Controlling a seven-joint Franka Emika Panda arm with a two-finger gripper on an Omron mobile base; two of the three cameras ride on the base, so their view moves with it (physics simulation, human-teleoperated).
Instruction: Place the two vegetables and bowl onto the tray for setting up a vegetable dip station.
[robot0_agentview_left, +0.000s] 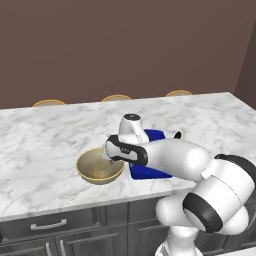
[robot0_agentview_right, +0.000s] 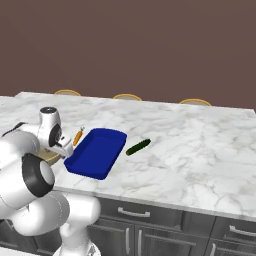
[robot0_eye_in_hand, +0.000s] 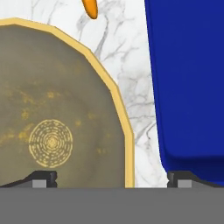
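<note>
The tan bowl (robot0_agentview_left: 97, 169) with a mottled olive inside (robot0_eye_in_hand: 52, 109) sits near the counter's front edge. The deep blue tray (robot0_agentview_right: 97, 151) lies just to its right, partly behind my arm in the left base view (robot0_agentview_left: 155, 173). My gripper (robot0_eye_in_hand: 112, 178) is open and hangs low over the bowl's right rim, one fingertip (robot0_eye_in_hand: 43, 178) over the inside and the other over the tray's near corner. It holds nothing. The orange carrot (robot0_agentview_right: 78, 136) lies on the marble beyond the bowl, by the tray's left side. The dark green cucumber (robot0_agentview_right: 138, 147) lies to the right of the tray.
A narrow strip of marble (robot0_eye_in_hand: 138, 109) separates bowl and tray. Three flat tan-rimmed discs (robot0_agentview_right: 127, 97) show past the counter's far edge. Bare marble stretches to the right of the cucumber (robot0_agentview_right: 200, 150). Dark drawers (robot0_agentview_left: 47, 226) sit below the front edge.
</note>
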